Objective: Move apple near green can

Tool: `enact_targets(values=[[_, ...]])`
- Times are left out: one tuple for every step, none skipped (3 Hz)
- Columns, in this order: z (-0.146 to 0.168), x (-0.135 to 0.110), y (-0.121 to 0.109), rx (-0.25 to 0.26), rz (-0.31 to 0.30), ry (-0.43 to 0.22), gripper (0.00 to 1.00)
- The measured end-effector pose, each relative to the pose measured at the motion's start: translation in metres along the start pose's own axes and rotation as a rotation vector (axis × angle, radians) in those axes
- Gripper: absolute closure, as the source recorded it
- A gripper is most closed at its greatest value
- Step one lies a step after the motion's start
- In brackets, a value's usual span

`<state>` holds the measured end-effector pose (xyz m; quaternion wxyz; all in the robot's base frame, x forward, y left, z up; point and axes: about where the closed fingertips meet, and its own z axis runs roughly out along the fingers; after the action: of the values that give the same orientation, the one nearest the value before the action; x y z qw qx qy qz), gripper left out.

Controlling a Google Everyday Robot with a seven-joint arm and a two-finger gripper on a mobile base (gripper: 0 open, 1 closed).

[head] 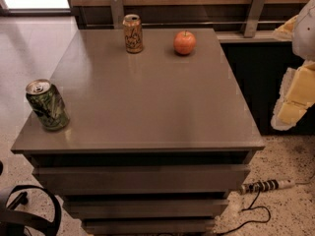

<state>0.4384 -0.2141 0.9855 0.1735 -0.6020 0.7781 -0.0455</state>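
Observation:
The red-orange apple [184,43] sits at the far right of the grey table top [147,97]. The dark green can [47,105] stands upright at the table's near left corner, far from the apple. My gripper [294,98] is a white and pale yellow shape at the right edge of the view, off the table's right side and above the level of the apple. It holds nothing that I can see.
An orange-tan patterned can [133,33] stands at the far edge, left of the apple. A wooden wall with metal brackets [116,9] runs behind the table. A power strip with cable [266,186] lies on the floor at right. A black object [24,215] is at bottom left.

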Motion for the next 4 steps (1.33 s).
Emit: enact_targets(values=[[-0.003,-0.004,-0.007,0.015,-0.001,-0.009,0.0],[-0.001,-0.009,-0.037,0.063,0.028,-0.046,0.0],[0.011,-0.018,-0.078,0.122,0.101,-0.126,0.0],[0.032,-0.021,-0.113,0.144,0.173,-0.241,0.0]])
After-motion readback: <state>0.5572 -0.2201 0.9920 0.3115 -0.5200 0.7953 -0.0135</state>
